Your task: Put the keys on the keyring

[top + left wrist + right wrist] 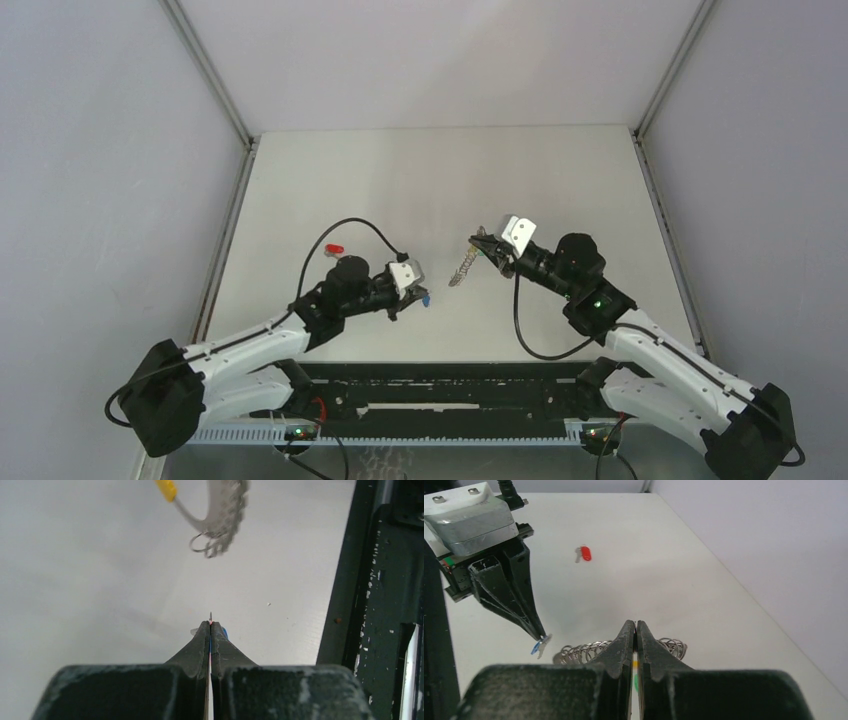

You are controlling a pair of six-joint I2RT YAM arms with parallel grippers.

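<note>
Facing each other for threading, left fingers [199,647] clench the blue key [536,648], right fingers [624,642] the keyring [201,542]; red key [585,553] lies on tabletop [400,180].

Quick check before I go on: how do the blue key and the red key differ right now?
The blue key is pinched in the shut left gripper; the red key lies loose on the table, touched by nothing. The blue key is close to the keyring held by the right gripper; the red key lies farther from it, beyond the left arm. Both are tiny, with silver blades and coloured plastic heads.
</note>
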